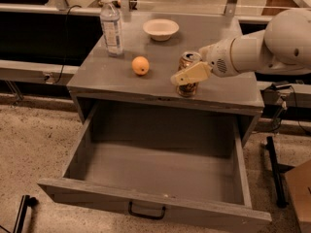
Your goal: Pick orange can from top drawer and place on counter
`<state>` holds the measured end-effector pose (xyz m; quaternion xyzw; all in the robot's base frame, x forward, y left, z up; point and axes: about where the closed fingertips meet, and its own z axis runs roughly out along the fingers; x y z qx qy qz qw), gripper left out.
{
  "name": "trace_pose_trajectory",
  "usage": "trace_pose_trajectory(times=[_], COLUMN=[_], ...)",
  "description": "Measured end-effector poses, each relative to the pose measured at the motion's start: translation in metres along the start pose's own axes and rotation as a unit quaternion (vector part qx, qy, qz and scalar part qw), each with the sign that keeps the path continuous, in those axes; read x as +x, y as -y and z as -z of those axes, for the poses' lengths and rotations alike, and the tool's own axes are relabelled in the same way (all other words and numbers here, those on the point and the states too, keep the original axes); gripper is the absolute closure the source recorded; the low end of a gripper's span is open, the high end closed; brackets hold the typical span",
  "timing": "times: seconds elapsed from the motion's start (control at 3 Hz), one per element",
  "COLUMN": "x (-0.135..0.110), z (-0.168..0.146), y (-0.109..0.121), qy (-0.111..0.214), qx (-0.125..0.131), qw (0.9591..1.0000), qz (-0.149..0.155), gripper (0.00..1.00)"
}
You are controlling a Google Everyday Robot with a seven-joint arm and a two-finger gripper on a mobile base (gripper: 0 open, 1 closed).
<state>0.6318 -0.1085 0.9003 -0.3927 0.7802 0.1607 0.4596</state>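
The orange can [187, 62] stands upright on the counter [214, 89], near its front edge and right of centre. My gripper [184, 74] reaches in from the right and is open at the can. One cream finger [192, 73] lies across the can's front; the other is hidden behind it. The top drawer [146, 198] is pulled fully open below the counter, and its inside shows nothing in it. Its dark handle [146, 211] is on the front panel.
On the counter are a round orange fruit [140, 65] left of the can, a water bottle [112, 25] at the back left and a white bowl [161, 29] at the back. A cardboard box [299, 193] stands on the floor at the right.
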Motion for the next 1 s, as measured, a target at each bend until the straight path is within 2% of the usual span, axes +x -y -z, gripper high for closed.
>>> trace_pose_trajectory(times=[0.33, 0.67, 1.0], x=[-0.010, -0.046, -0.076], z=[0.004, 0.026, 0.050], y=[-0.003, -0.015, -0.036], qy=[0.023, 0.086, 0.138], qx=[-0.030, -0.099, -0.151], qw=[0.9991, 0.9879, 0.9637], qz=[0.018, 0.083, 0.171], gripper=[0.00, 0.00, 0.00])
